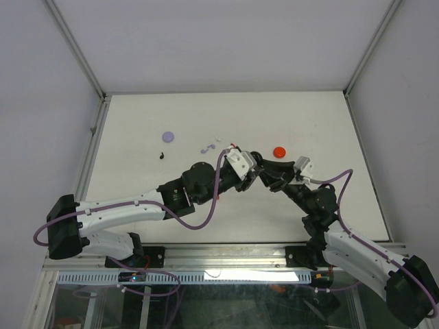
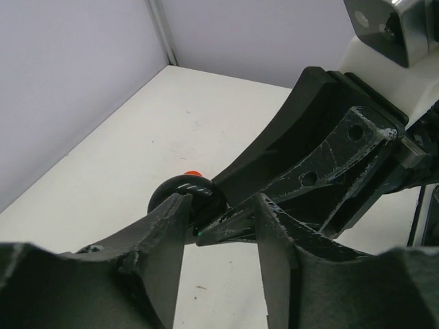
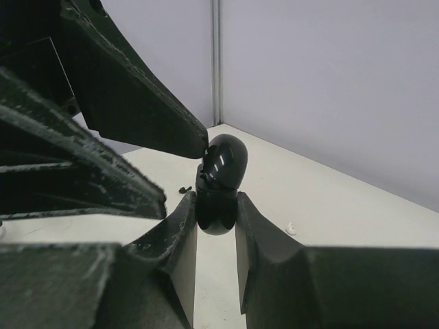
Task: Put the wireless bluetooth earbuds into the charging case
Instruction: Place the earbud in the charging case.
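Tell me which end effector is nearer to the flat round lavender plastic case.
Left. In the top view the left end effector lies right of the flat round lavender plastic case; the right end effector sits beyond it, farther right.

This is looking like a robotics lab cell: plain pale panels [image 1: 226, 41] are enclosing a white tabletop [image 1: 309, 116], aluminium framing [image 1: 226, 255] running along its near edge.

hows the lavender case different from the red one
The lavender case is pale purple; the red case is bright red. The lavender one lies left, in the open; the red one sits right, close to the right arm. Both are round, on the table, unheld.
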Available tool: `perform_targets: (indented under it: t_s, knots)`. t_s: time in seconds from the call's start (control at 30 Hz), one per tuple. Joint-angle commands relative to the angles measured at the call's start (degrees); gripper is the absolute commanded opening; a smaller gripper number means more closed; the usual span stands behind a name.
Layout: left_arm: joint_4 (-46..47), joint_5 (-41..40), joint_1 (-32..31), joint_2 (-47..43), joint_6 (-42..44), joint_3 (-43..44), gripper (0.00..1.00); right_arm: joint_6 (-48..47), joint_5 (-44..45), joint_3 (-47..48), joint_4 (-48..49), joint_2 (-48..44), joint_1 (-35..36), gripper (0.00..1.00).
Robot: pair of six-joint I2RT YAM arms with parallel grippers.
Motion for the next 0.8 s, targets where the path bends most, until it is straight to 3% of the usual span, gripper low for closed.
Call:
perform_targets:
  t_s: [0.0, 0.37, 0.43, 0.6, 0.77]
  knots:
    - [-1.04, -1.14, -0.6, -1.02, -3.73, 1.32, 0.48, 0.08, 1.1, 0.32, 6.53, -1.52, 0.13, 0.0]
    - [-15.19, -12.98, 2.82, -6.11, -12.14, 3.47, 0.8, -1.13, 2.62, -1.1, 3.67, -4.02, 0.14, 0.0]
    - [-18.13, -13.44, 4.51, -6.42, -14.52, 3.53, 0.82, -1.33, 2.71, -1.24, 3.02, -4.61, 0.12, 0.0]
    - [-19.97, -9.55, 6.49, -9.51, -17.51, 1.81, 0.9, -1.87, 3.24, -1.68, 1.91, -5.72, 0.12, 0.0]
    - [-16.82, 1.56, 7.83, -11.18, -15.21, 0.32, 0.99, -1.53, 1.26, -0.88, 0.81, -5.41, 0.12, 0.0]
